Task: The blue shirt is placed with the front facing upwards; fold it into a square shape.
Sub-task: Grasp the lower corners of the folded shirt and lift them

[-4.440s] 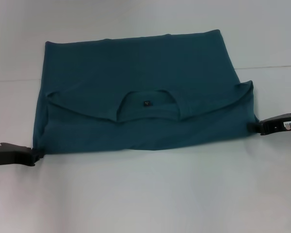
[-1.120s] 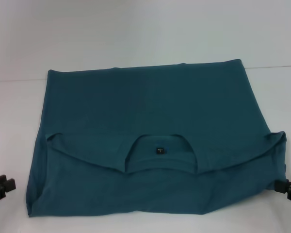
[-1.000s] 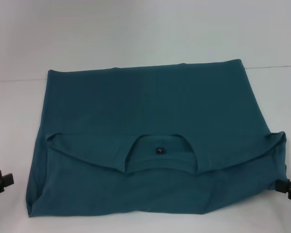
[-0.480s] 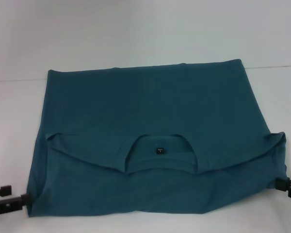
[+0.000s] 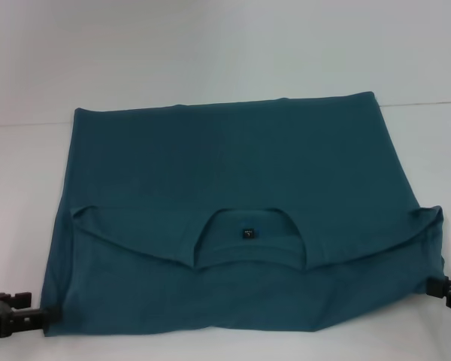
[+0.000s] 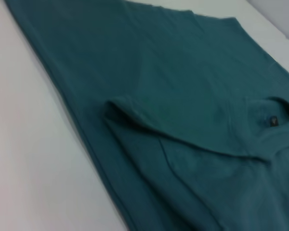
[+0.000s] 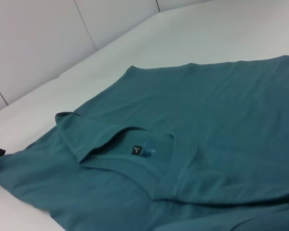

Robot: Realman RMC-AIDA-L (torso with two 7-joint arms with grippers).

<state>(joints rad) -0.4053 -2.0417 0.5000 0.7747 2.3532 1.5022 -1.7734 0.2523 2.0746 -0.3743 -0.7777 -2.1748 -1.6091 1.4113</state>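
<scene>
The blue shirt [image 5: 233, 188] lies flat on the white table, its collar end folded over toward me so the neck opening and small dark label [image 5: 247, 233] face up. The same label [image 7: 137, 150] shows in the right wrist view, and the folded sleeve edge [image 6: 135, 113] in the left wrist view. My left gripper [image 5: 31, 310] sits low on the table at the shirt's near left corner, open, with its lower finger [image 5: 26, 321] touching the hem. At the shirt's near right corner, by the picture's edge, is my right gripper [image 5: 447, 287]. The chest lettering is hidden.
The white table [image 5: 225, 53] extends beyond the shirt on all sides, with a seam line [image 5: 425, 103] running across behind it. A pale panelled wall [image 7: 38, 38] stands past the table's far side in the right wrist view.
Since 4.4 s ago the shirt sits nearer and lower in view. Over the last second my left gripper has slid rightward to the shirt's near left corner. The right gripper has barely moved.
</scene>
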